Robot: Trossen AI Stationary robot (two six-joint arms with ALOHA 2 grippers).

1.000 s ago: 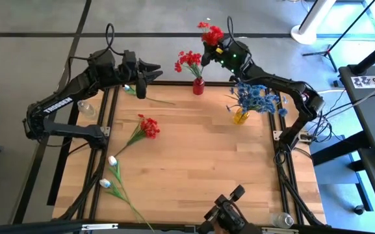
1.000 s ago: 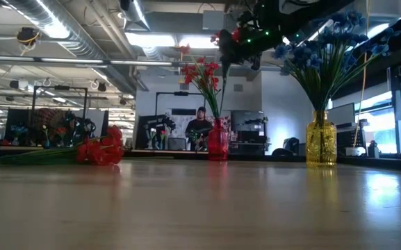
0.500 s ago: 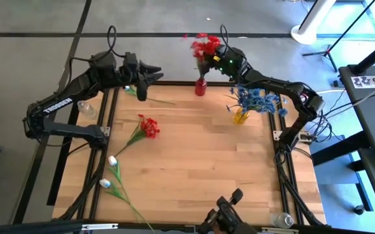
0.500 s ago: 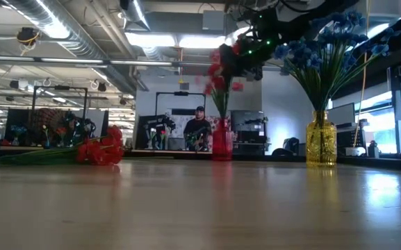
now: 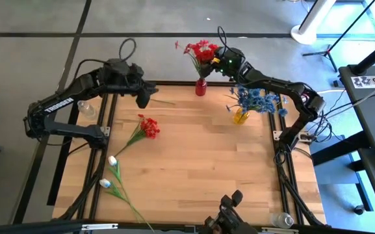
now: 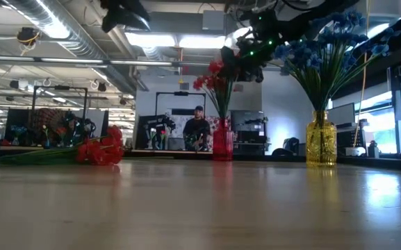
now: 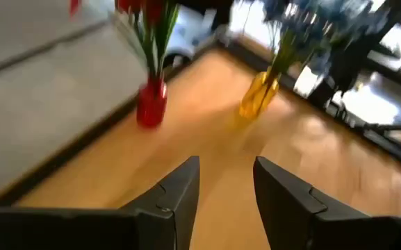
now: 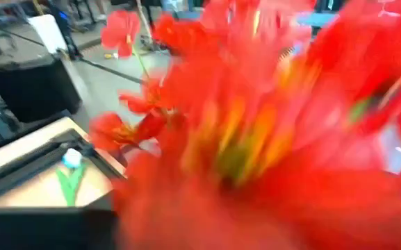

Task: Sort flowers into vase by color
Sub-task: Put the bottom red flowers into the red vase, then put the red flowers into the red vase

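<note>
The right gripper [image 5: 221,60] is above the red vase [image 5: 201,87] at the far edge of the worktop [image 5: 193,162], with its camera pressed into the red blossoms [image 8: 256,118]. From this I judge it is placing a red spray among the red flowers [image 5: 200,51] already standing there, so that colour goes with colour. Its fingers are hidden by the blossoms, so I cannot tell if they grip a stem or not.

The left gripper [image 7: 224,182] hangs over the far left corner of the worktop. Its fingers [image 7: 179,191] are apart by a narrow gap and hold nothing, and it looks toward both vases, already moving down, probably to fetch the next flower.

The yellow vase [image 5: 240,116] with blue flowers [image 5: 255,99] stands near the far right corner, close beside the right arm, so that arm must move carefully not to brush them. One more red flower [image 5: 147,126] lies on the left part of the worktop, and white flowers [image 5: 111,171] lie near the left edge, toward the near corner. I see a clear glass vase at the left edge for the white ones. In the low view, a person [image 6: 197,128] is in the room behind the table.
</note>
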